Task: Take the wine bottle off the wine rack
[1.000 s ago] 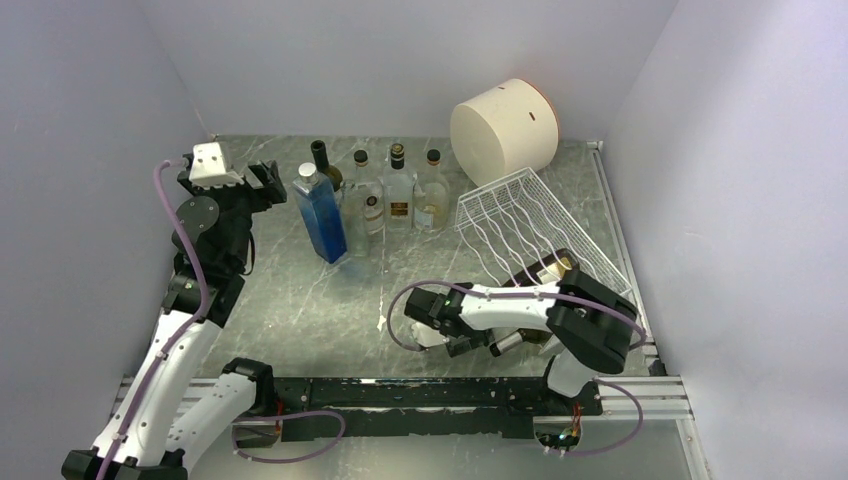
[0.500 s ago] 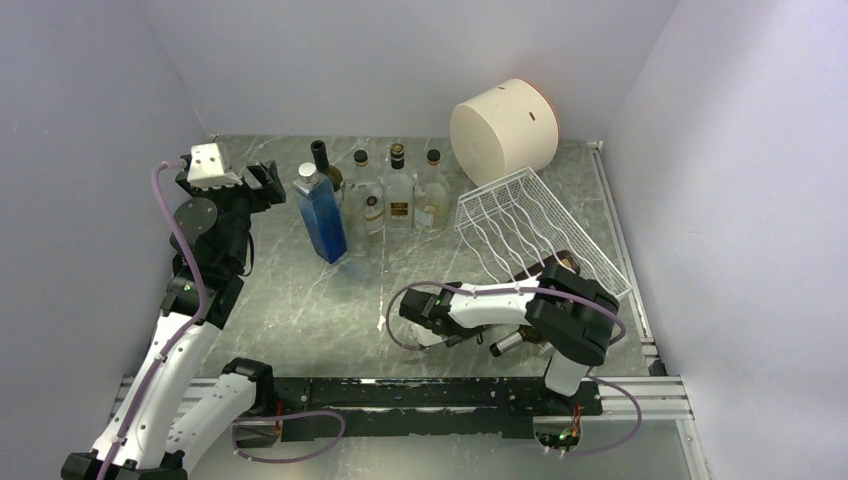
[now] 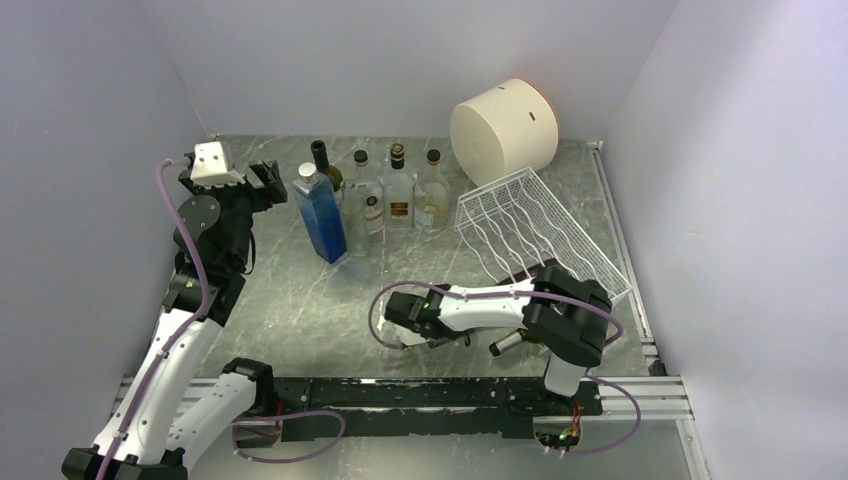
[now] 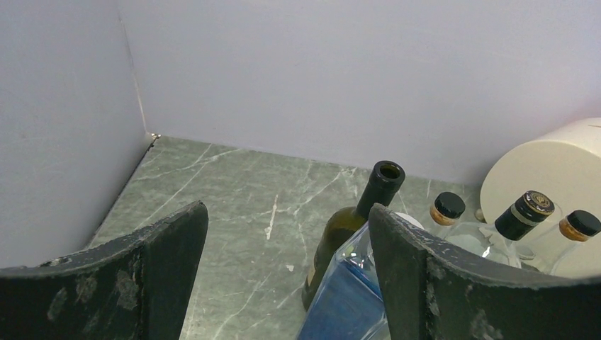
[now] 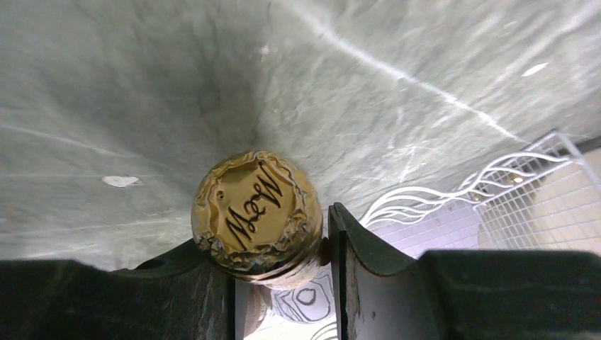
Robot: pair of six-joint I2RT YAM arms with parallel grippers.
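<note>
We note two changes over the last second. First, the right gripper (image 5: 275, 244) has closed. Its jaws, previously spread, now stand narrow and clamp the gold foil cap end of the wine bottle (image 5: 256, 209), one finger on each side. Second, in the top view the right arm (image 3: 475, 300) has shifted leftward, away from the wine rack (image 3: 535, 225). We judge that the grasp is made and that extraction along the bottle's axis has begun. In the right wrist view the cap lies over bare table (image 3: 300, 300), with the rack's wavy wires behind it and to the right. In the top view the bottle body is hidden under the right arm, so we cannot tell whether it has fully left its tier. The left gripper (image 4: 287, 227) has not moved. It hangs raised at the left, jaws wide and holding nothing, facing the row of standing bottles (image 3: 398, 195). In our judgement, the remaining risk is the body catching on a wire. The pull should stay in line with the tier.
</note>
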